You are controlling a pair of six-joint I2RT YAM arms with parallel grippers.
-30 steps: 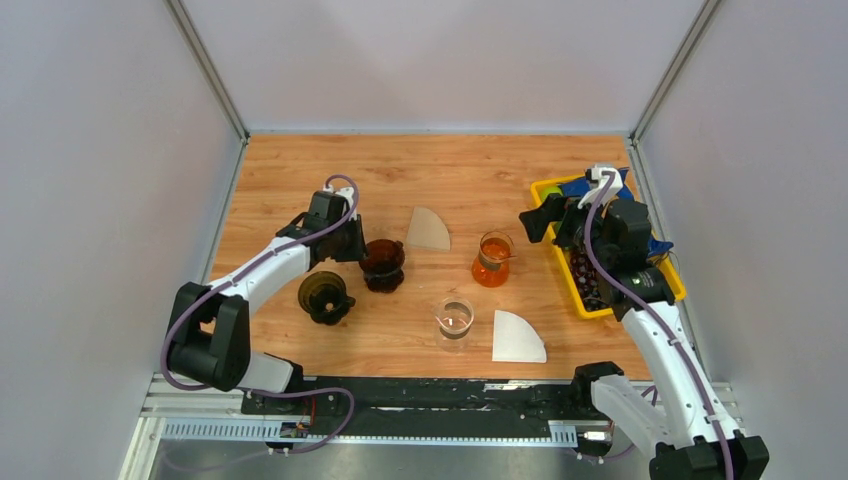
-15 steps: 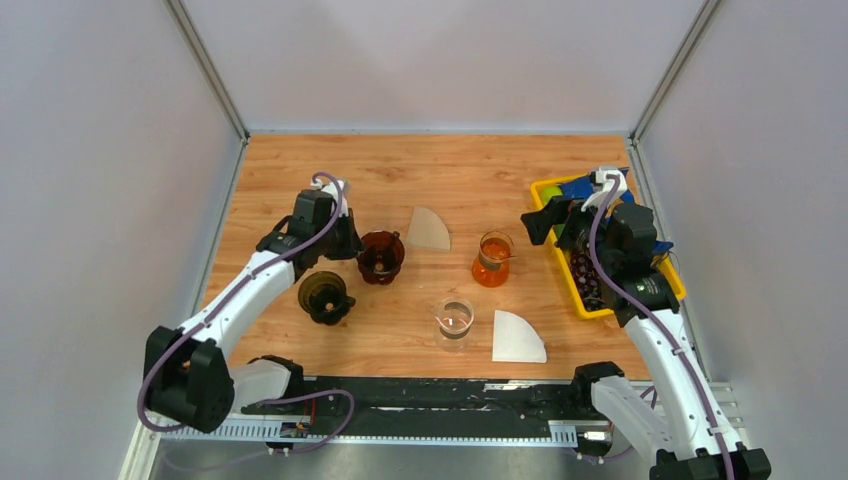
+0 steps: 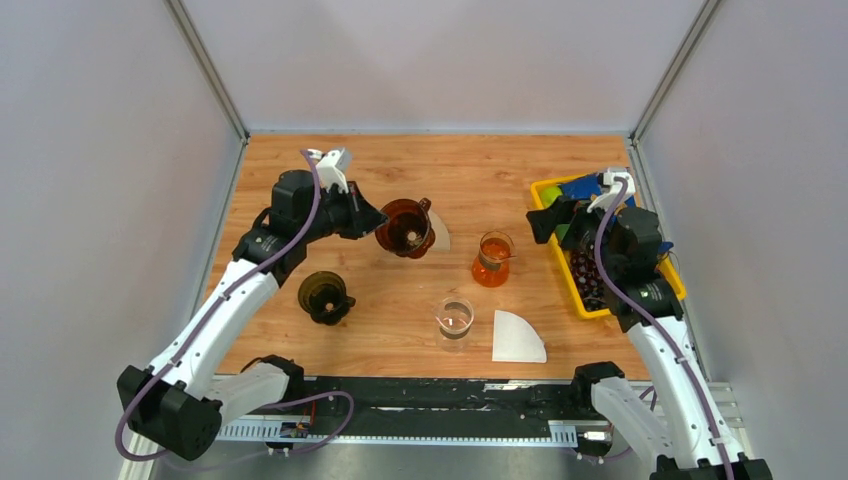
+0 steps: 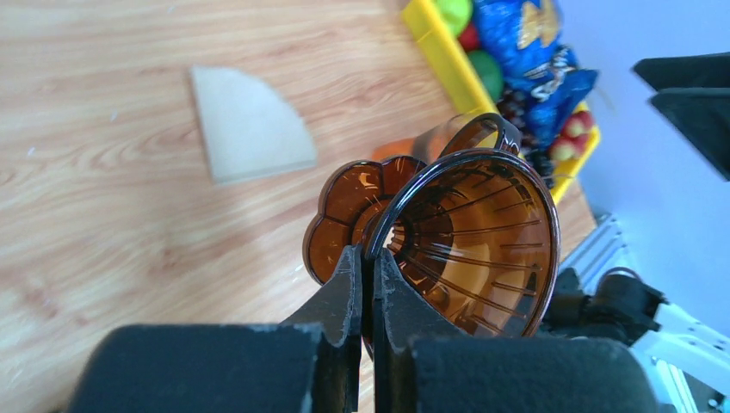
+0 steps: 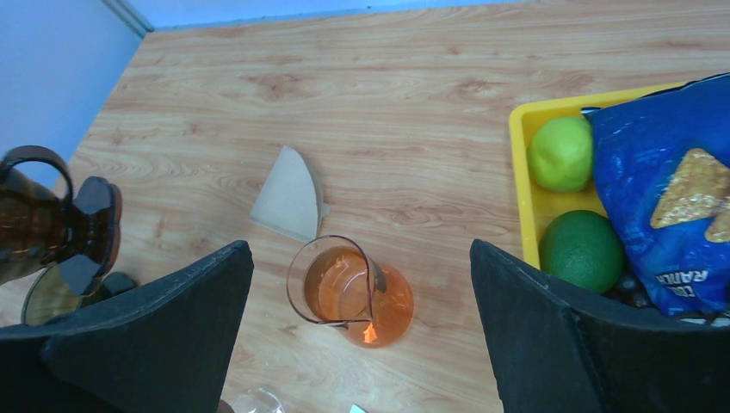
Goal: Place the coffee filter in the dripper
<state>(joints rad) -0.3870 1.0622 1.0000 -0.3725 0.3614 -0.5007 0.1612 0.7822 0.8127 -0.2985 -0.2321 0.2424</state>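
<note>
My left gripper (image 3: 372, 221) is shut on the rim of a brown translucent dripper (image 3: 405, 227) and holds it tilted above the table; the wrist view shows its ribbed cone (image 4: 469, 237) pinched between the fingers (image 4: 349, 284). A beige coffee filter (image 3: 432, 231) lies flat just behind the dripper, also in the left wrist view (image 4: 245, 125) and the right wrist view (image 5: 291, 196). A white coffee filter (image 3: 516, 338) lies near the front. My right gripper (image 5: 361, 344) is open and empty above the yellow tray's left edge.
A second dark dripper (image 3: 325, 296) stands at front left. A small clear glass (image 3: 454, 318) stands beside the white filter. An orange flask (image 3: 491, 260) stands mid-table. A yellow tray (image 3: 545, 190) with fruit and a blue chip bag (image 5: 671, 198) sits at right.
My left gripper has lifted the brown dripper off the table, carried it back and to the right, and tilted it. The right arm has barely shifted.
</note>
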